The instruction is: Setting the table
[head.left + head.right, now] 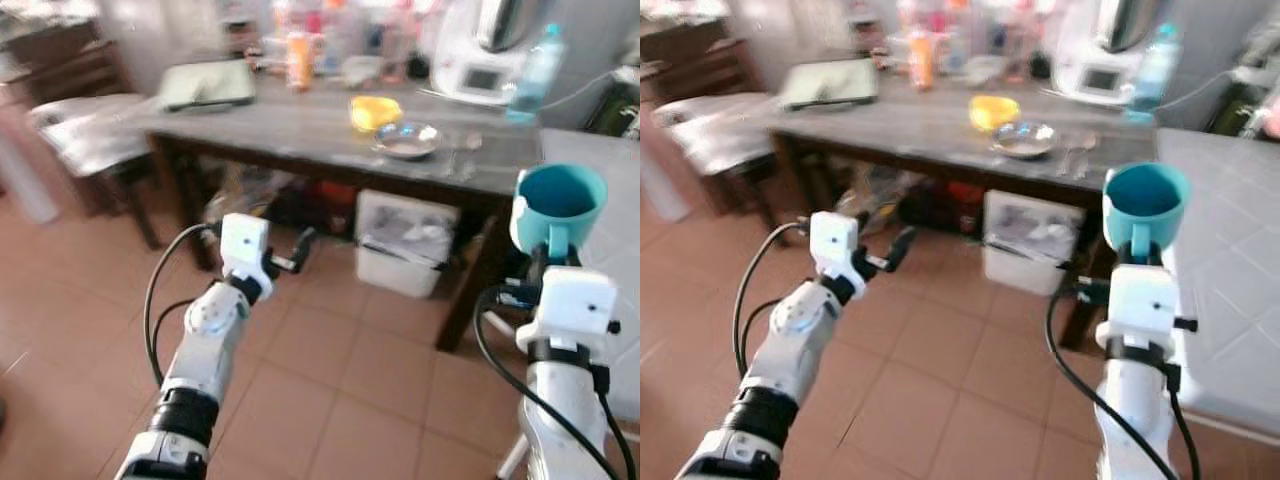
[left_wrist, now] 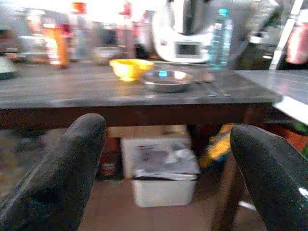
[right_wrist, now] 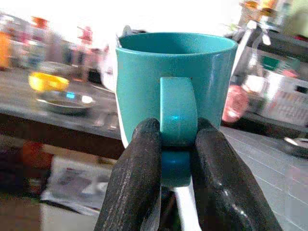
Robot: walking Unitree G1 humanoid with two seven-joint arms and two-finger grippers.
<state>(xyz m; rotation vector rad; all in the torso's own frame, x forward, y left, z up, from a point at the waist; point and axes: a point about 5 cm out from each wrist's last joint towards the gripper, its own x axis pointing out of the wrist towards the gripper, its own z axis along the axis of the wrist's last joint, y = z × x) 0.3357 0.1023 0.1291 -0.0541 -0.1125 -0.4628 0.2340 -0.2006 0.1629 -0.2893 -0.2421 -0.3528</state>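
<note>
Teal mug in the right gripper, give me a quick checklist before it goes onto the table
1. Grip: right gripper pinches the teal mug by its handle: ok.
2. Mug upright, mouth up: ok.
3. Mug contents: looks empty, bottom unseen: cannot tell.
4. Free spot on the table near the metal bowl and yellow bowl: ok.
5. Mug over table: short of the edge: not ok.
6. Left gripper open, empty: ok.

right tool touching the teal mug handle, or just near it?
Touching. The right wrist view shows the right tool with both black fingers pressed against the sides of the teal mug's handle, no gap, mug held upright.
</note>
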